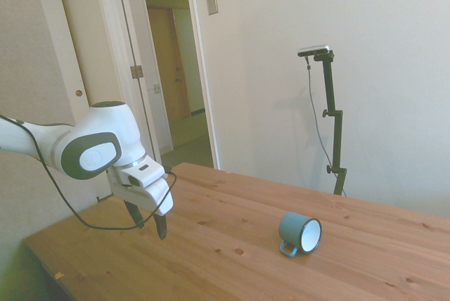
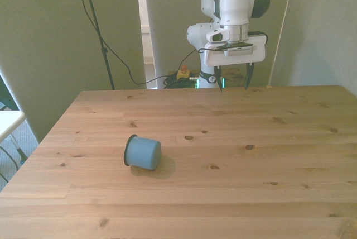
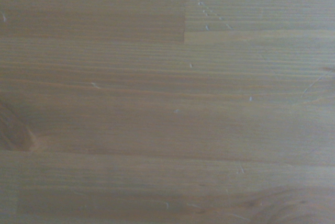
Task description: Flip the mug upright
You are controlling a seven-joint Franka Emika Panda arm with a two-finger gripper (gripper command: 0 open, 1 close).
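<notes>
Mug [image 1: 300, 233] lying on its side on the wooden worktop [image 2: 251, 127], not upright. Teal-blue outside, white inside, thin dark rim. In the side view, open mouth facing that camera and slightly rightward, loop handle at the low side against the boards. In the front view [image 2: 143, 152], closed base turned toward that camera, rim pointing to the front view's left and away.

Pincer [image 2: 234, 76] hanging over the far edge of the worktop, fingers pointing down and set apart, nothing between them. Fingertips well above the boards, not touching.

Mug well apart from the pincer: nearer the front camera and off to the front view's left of it; in the side view, far to the right of it. Bare worktop between the two.

Wrist view: plain wood grain [image 3: 167, 103] with knots, slightly blurred; mug not in that frame.
</notes>
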